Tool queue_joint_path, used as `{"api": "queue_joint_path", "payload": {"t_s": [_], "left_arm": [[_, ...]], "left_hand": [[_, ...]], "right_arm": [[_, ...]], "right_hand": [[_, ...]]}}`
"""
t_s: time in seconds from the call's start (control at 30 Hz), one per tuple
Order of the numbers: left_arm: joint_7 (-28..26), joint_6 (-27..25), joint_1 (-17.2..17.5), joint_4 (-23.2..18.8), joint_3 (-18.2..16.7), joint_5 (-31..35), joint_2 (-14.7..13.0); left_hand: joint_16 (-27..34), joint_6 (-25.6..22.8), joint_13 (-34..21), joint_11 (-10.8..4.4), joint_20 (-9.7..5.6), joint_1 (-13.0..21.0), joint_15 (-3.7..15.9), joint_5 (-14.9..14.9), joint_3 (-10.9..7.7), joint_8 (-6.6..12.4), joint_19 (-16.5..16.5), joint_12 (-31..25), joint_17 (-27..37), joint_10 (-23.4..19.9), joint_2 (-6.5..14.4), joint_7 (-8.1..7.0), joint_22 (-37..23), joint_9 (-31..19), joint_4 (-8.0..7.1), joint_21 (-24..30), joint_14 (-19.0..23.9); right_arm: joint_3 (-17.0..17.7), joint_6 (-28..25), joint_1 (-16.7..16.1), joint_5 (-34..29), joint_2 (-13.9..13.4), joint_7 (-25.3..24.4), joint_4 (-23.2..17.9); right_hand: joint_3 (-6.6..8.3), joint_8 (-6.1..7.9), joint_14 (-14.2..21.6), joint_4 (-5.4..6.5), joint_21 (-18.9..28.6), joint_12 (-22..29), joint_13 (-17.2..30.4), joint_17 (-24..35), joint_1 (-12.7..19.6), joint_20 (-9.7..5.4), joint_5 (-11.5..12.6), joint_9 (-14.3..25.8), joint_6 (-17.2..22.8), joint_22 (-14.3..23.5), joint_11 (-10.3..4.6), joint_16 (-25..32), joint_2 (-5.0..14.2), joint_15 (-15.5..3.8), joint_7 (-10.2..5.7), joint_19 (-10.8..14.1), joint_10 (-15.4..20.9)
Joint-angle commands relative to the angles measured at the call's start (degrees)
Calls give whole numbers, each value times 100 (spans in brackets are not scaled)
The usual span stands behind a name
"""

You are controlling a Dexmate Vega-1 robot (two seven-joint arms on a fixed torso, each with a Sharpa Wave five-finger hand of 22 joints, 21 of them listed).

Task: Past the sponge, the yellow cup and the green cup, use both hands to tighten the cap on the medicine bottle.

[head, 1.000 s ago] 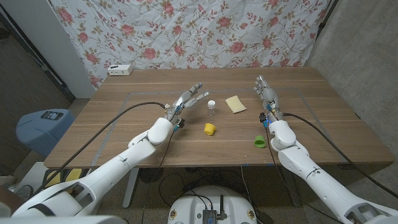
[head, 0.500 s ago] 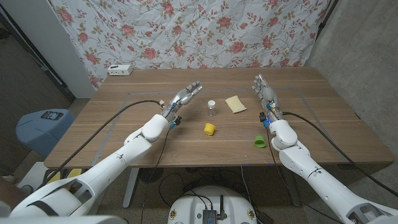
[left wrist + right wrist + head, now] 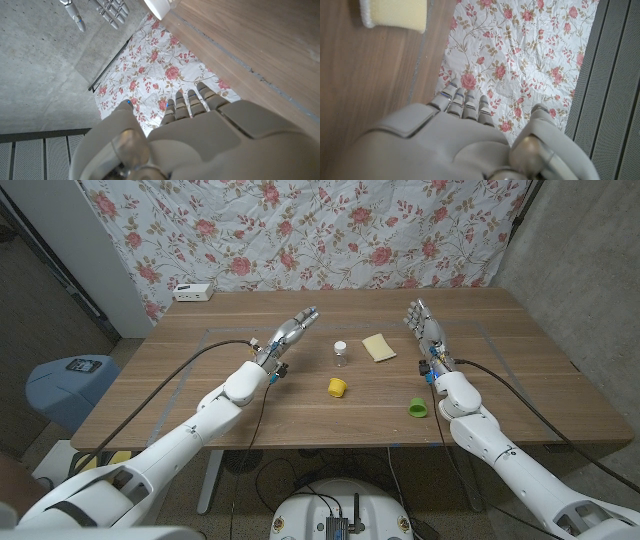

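The small clear medicine bottle point(image 3: 341, 354) with a white cap point(image 3: 159, 6) stands upright at the table's middle, with nothing touching it. My left hand point(image 3: 290, 332) hovers to its left with straight fingers point(image 3: 190, 100), holding nothing. My right hand point(image 3: 425, 330) stands on the right side with its fingers up and apart, also holding nothing; it shows as well in the left wrist view point(image 3: 110, 10). The yellow sponge point(image 3: 379, 346) point(image 3: 395, 12) lies between the bottle and the right hand. A yellow cup point(image 3: 338, 386) sits in front of the bottle. The green cup point(image 3: 417, 408) lies by the right forearm.
A white box point(image 3: 193, 291) sits at the table's point(image 3: 200, 410) back left edge. A flowered cloth point(image 3: 300, 230) hangs behind the table. A blue bin point(image 3: 70, 385) stands on the floor to the left.
My left hand has drawn back to the left, away from the bottle, and its fingers have come closer together. The right hand has barely moved.
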State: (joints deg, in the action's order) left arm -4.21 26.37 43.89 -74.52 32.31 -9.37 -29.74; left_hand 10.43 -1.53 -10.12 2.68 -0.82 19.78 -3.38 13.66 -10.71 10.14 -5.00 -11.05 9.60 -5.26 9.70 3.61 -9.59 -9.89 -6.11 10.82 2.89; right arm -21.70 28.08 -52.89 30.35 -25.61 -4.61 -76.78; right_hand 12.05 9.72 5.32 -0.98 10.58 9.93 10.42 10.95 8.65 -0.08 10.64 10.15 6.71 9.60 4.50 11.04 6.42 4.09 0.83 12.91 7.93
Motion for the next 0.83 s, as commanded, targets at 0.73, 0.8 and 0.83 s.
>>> {"api": "queue_joint_path", "payload": {"t_s": [0.73,0.8,0.83], "left_arm": [[457,164,13,893,-153,-1142,591],[421,93,28,859,-149,-1111,549],[423,62,38,845,-147,-1107,525]], "left_hand": [[-12,50,-19,193,96,-82,-164,-28,-546,20,-114,-16,18,40,259,228,-29,1,-304,47,-41],[-10,46,-19,184,100,-87,-161,-30,-570,21,-114,-19,18,34,254,224,-29,0,-313,47,-34],[-10,43,-20,183,95,-89,-159,-31,-579,22,-115,-19,18,34,252,221,-29,0,-316,47,-34]], "right_arm": [[58,-101,-6,532,10,497,310],[38,-167,-9,508,14,441,285],[18,-212,-13,477,15,394,269]], "right_hand": [[41,84,-21,88,22,75,-10,-9,-112,-267,74,-4,27,-2,-176,3,10,-363,133,53,49],[44,84,-24,87,22,82,-10,-10,-113,-275,75,-4,26,-2,-153,1,9,-364,127,53,66],[45,84,-24,86,21,82,-10,-11,-113,-277,76,-4,26,-2,-146,1,9,-365,125,52,65]]}}
